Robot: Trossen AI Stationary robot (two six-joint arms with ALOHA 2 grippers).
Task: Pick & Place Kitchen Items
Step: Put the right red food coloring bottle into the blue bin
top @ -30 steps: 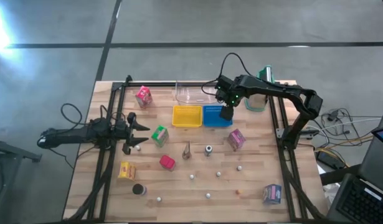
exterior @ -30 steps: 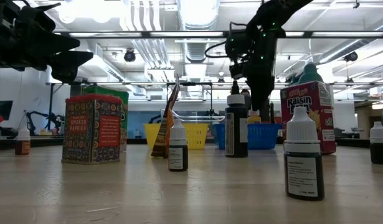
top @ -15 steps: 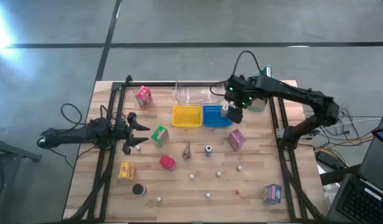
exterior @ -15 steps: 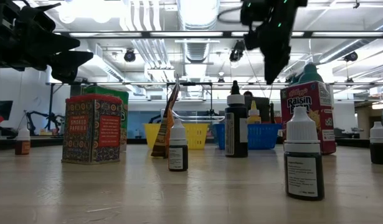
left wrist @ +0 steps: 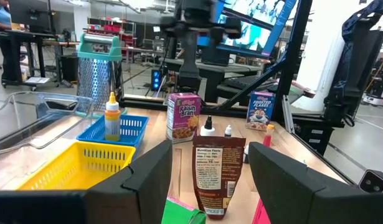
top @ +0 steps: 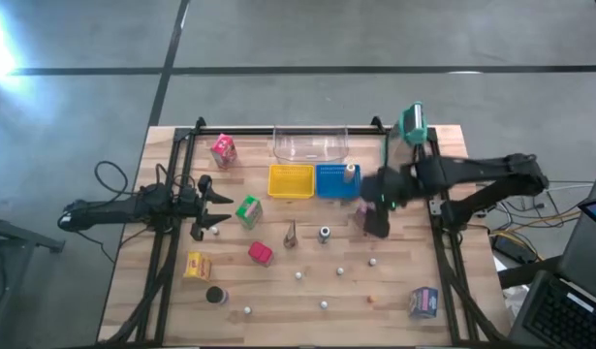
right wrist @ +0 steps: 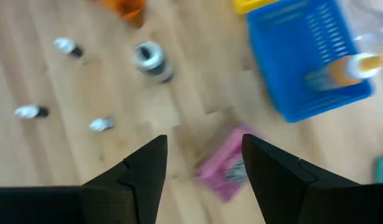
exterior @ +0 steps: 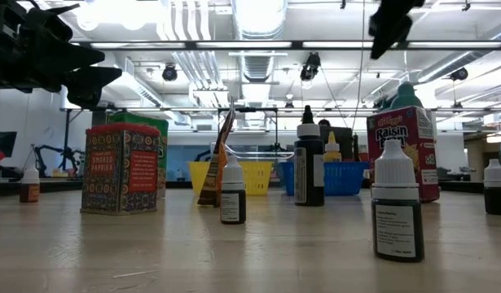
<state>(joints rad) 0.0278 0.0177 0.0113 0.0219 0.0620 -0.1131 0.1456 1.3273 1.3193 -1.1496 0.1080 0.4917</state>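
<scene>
Now right end effector [right wrist: 203, 163], fingers spread empty, above pink carton [right wrist: 227, 163]; left end effector [top: 212, 207] open.

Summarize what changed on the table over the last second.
The right gripper moved from over the blue square basket toward the table's front and now hovers, open, above the pink Raisin Bran carton. A small yellow-capped bottle now stands in the blue basket, apparently just released. The left gripper stayed open beside the green carton; the other items did not move.
</scene>
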